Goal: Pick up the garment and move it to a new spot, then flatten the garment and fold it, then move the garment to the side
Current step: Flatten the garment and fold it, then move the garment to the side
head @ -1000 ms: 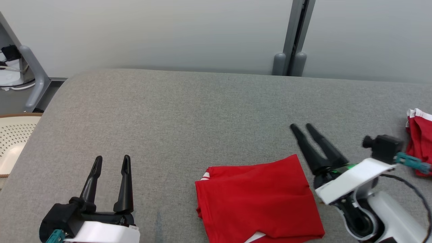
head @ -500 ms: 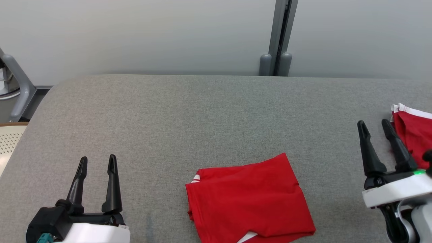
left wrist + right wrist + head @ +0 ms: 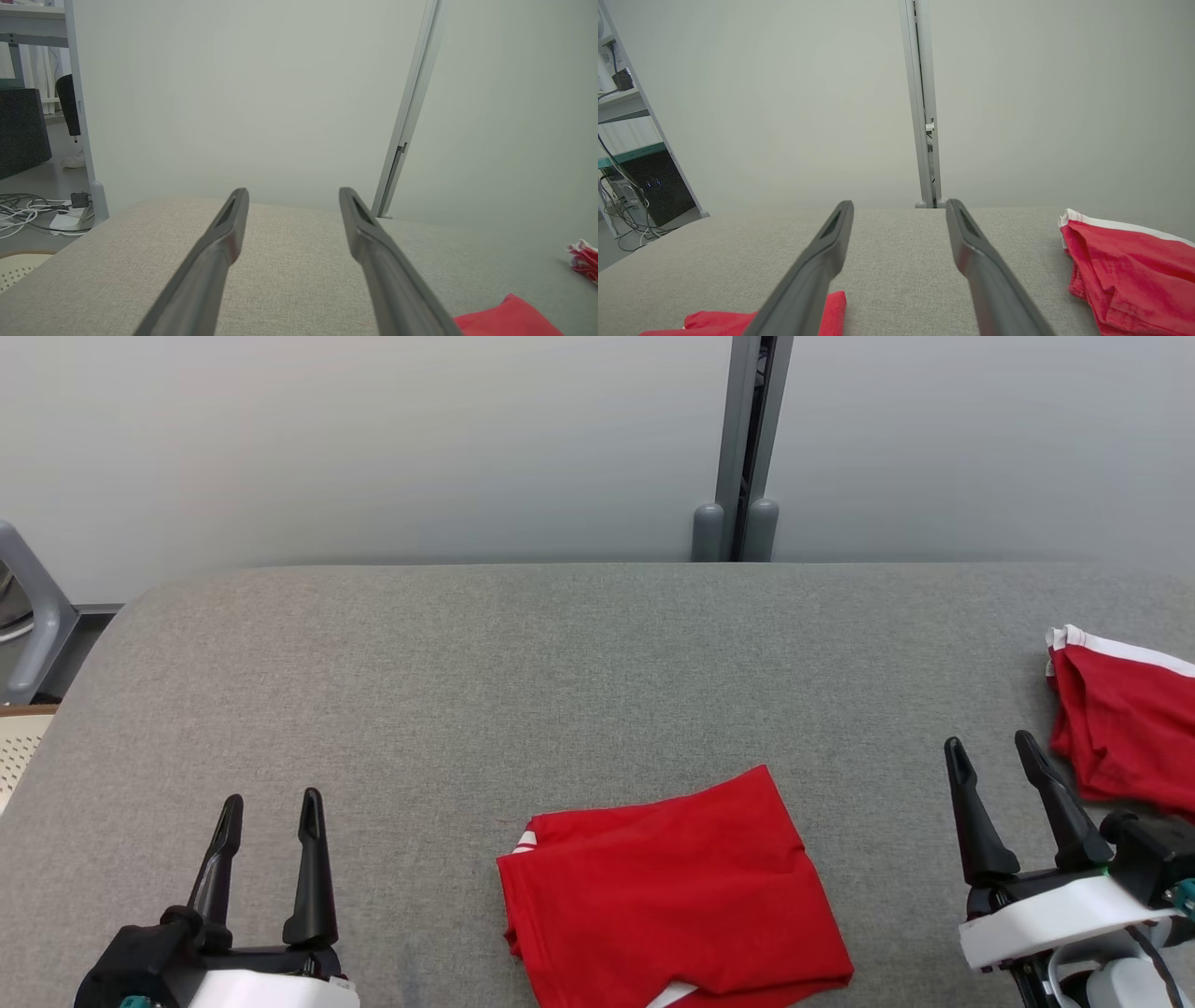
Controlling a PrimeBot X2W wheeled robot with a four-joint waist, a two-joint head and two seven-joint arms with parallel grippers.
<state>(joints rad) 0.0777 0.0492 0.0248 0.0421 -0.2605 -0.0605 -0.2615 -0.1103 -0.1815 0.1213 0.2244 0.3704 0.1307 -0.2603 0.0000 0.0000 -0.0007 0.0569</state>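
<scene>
A folded red garment (image 3: 667, 891) with white trim lies flat on the grey table (image 3: 560, 672), near its front edge and a little right of centre; its corner shows in the left wrist view (image 3: 507, 319) and the right wrist view (image 3: 738, 322). My left gripper (image 3: 271, 807) stands open at the lower left, well apart from the garment, nothing between its fingers. My right gripper (image 3: 991, 751) stands open at the lower right, between the folded garment and a second red garment (image 3: 1120, 723), holding nothing.
The second red garment with white trim (image 3: 1129, 266) lies bunched at the table's right edge, close to my right gripper. A grey partition post (image 3: 738, 448) stands behind the table. A cream perforated basket (image 3: 14, 751) sits off the left edge.
The camera has shifted, so the whole scene slid left and down. My right gripper has swung away from the folded garment's right corner to the lower right, fingers now pointing up.
</scene>
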